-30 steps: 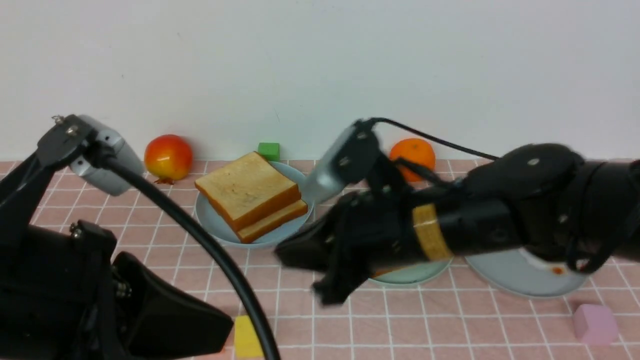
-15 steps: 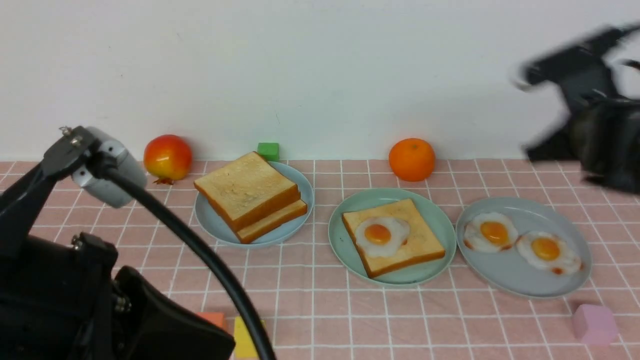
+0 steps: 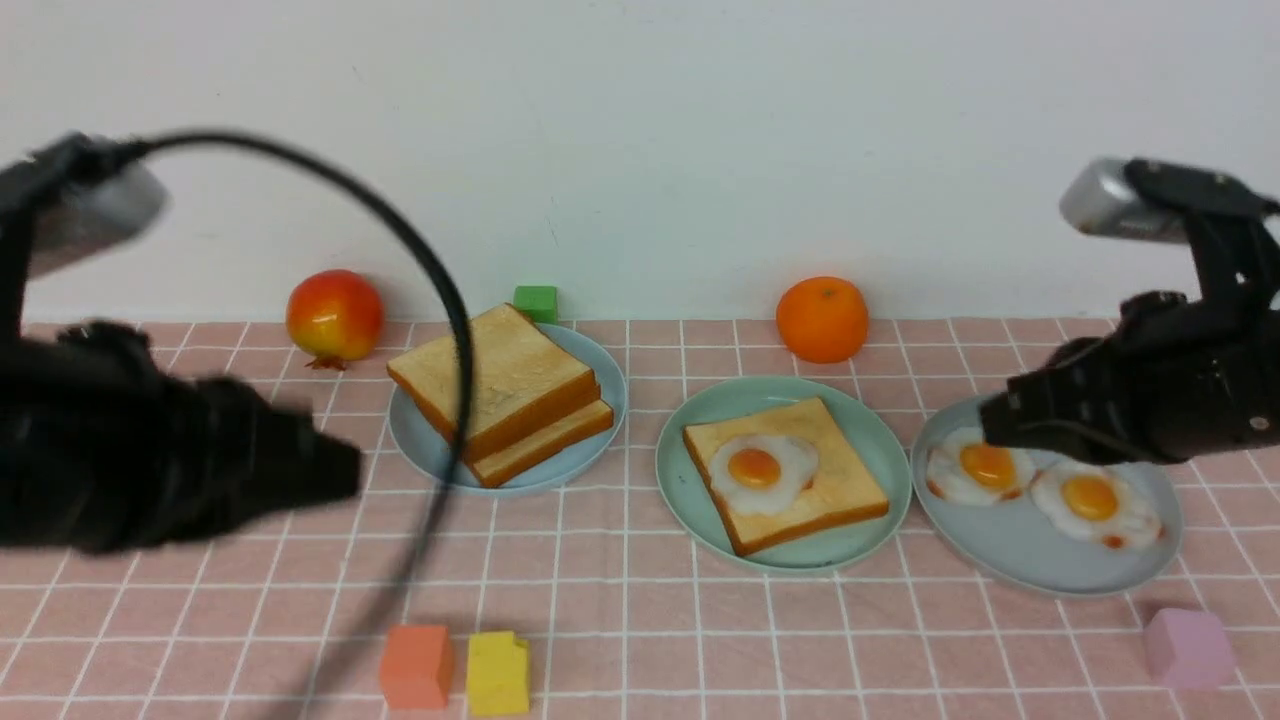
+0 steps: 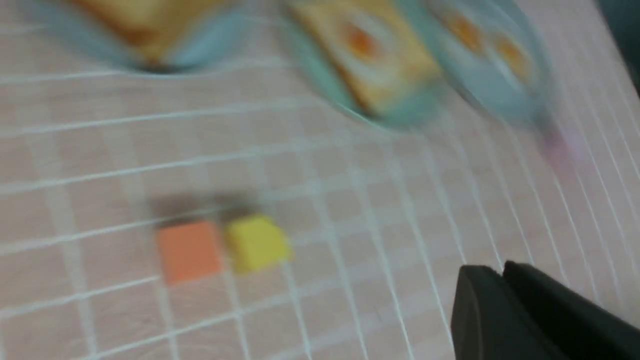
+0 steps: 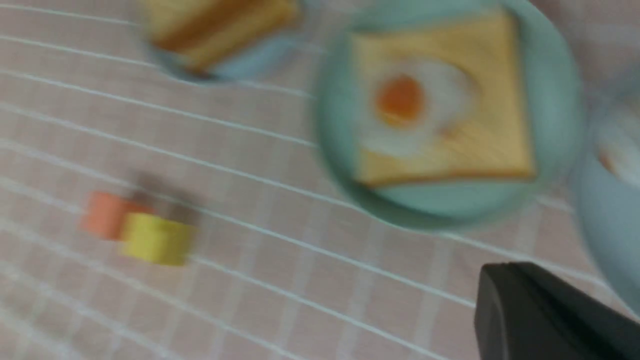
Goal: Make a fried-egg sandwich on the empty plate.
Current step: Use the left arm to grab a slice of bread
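- While its lid is lacking, the sandwich (image 3: pixel 800 480) is sitting open on the plate (image 3: pixel 870 428).
- Left claw (image 3: pixel 345 472) and right claw (image 3: pixel 992 420) are hanging pinched together, empty.
- Spare toast (image 3: pixel 495 380) is looking light, stiff: pinch a crust edge.

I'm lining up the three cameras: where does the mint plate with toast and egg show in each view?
Front view: plate in the middle, between the toast plate and the egg plate.
Left wrist view: blurred, between the same two plates.
Right wrist view: blurred, large, both neighbours cut off at the edges.
Shared landmark: the orange block and yellow block, side by side, in all three.
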Robot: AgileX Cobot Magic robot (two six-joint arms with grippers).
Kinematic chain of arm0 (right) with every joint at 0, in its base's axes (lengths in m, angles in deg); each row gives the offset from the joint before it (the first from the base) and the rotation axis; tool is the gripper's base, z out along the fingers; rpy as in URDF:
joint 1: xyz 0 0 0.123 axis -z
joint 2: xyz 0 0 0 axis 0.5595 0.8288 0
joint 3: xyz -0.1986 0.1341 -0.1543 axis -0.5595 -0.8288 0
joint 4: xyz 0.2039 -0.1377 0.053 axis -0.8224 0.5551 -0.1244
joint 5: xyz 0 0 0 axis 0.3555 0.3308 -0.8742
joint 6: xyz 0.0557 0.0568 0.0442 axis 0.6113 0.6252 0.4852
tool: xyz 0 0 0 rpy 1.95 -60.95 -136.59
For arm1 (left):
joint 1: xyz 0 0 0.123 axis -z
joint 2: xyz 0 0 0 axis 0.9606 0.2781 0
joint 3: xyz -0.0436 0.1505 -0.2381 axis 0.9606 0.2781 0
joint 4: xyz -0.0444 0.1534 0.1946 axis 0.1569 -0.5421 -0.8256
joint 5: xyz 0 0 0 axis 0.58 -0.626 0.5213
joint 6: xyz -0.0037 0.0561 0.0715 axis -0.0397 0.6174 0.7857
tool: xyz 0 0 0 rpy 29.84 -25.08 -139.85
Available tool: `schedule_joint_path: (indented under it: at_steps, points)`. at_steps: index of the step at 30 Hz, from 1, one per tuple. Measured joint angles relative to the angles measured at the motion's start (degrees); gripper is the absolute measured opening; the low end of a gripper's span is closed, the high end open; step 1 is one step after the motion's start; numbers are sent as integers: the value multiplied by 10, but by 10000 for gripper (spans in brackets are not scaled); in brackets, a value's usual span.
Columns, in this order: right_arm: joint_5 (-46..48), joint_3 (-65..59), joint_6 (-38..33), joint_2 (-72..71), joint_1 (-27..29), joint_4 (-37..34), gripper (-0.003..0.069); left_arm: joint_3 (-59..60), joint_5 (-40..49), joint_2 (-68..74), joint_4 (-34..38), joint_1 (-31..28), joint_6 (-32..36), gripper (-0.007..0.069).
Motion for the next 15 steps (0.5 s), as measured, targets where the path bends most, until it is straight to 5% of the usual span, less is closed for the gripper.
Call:
schedule_joint_path:
  at_steps: [8, 15]
  points:
    - [-7, -32, -18, -46, -154, -27, 23, -117, 8, 236, 9, -102, -68, 239]
    - [-7, -33, -18, -46, -181, -22, 30, -264, 13, 417, 14, -125, -14, 365]
